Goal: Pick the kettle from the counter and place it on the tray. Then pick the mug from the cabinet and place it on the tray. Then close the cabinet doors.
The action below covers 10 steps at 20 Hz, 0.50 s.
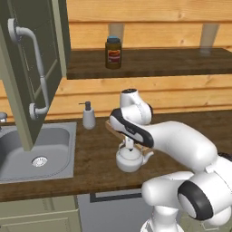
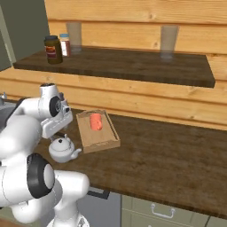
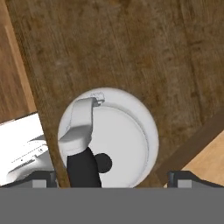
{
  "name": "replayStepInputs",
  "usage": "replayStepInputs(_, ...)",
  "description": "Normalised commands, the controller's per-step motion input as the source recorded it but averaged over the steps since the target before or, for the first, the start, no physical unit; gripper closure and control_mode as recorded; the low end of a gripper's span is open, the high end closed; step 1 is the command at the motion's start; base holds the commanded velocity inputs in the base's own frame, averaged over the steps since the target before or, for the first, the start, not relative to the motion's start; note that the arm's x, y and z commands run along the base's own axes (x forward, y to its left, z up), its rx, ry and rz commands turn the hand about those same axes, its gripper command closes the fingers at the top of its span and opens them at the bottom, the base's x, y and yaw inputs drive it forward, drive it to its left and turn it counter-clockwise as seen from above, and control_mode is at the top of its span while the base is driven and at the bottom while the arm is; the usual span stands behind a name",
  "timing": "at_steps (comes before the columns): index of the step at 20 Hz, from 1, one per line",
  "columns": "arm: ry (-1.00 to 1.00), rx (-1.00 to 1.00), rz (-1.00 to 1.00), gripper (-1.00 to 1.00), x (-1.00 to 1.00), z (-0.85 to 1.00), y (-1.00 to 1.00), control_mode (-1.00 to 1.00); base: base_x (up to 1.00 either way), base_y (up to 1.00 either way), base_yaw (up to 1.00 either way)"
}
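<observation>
The white kettle (image 1: 130, 159) (image 2: 63, 150) (image 3: 118, 135) stands on the dark wood counter (image 1: 95, 158), close to the near corner of the light-wood tray (image 2: 99, 141). My gripper (image 1: 130, 145) (image 2: 59, 133) (image 3: 116, 177) hangs straight above the kettle, open. In the hand view its two fingertips (image 3: 43, 177) stand wide on either side of the kettle's body, gripping nothing. The kettle's handle (image 3: 81, 135) runs toward the left tip. An orange-red mug (image 2: 95, 122) is on the tray. One cabinet door (image 1: 27, 68) stands open at the left, showing its silver handle (image 1: 38, 68).
A steel sink (image 1: 34, 154) is set into the counter on the left, with a white soap dispenser (image 1: 88, 115) to the right of it. On the wall shelf (image 2: 133, 66) stand a dark jar (image 1: 113, 53) (image 2: 53, 48), a smaller jar (image 2: 65, 44) and two glasses (image 2: 168, 40).
</observation>
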Motion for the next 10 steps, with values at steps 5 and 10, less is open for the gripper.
replayStepInputs(5, -0.01, 0.00, 0.03, -1.00, 0.03, -0.11, 0.00, -1.00, 0.00, 0.00, 0.00)
replayStepInputs(10, -0.01, 0.00, 0.03, 1.00, -0.07, -0.13, 0.00, -1.00, 0.00, 0.00, 0.00)
